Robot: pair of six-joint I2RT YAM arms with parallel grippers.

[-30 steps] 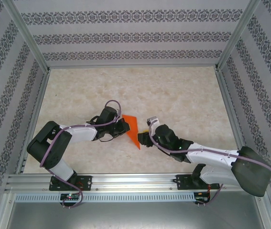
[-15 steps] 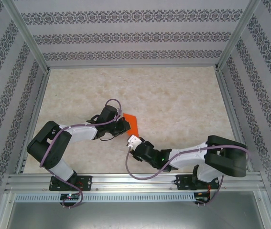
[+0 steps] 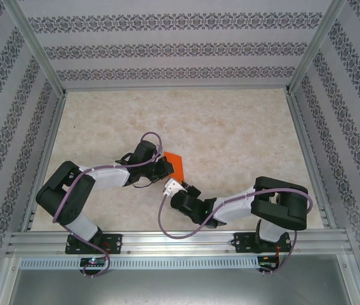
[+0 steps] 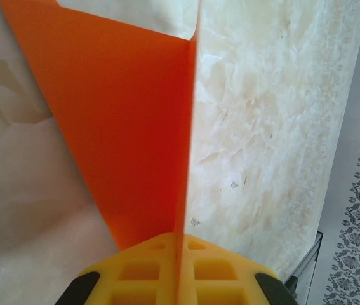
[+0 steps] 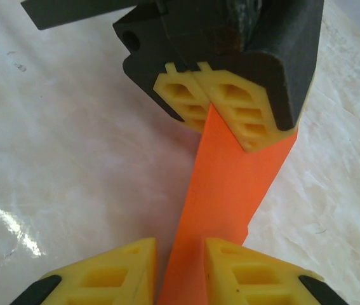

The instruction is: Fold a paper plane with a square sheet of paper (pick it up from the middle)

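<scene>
Two arms, one sheet of paper (image 3: 176, 164), folded, sitting mid-frame in the top view. The left arm reaches in from the lower left, and the left gripper (image 4: 178, 257) is clamped tight on the fold. The right arm doubles back from the lower right. The right gripper (image 5: 180, 264) has a pad on either side of the paper with a clear gap, so it's not actually pinching yet.

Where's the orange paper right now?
In the top view, the folded orange paper sits near the middle of the table, pinched by the left gripper, its near end between the right gripper's fingers.
</scene>
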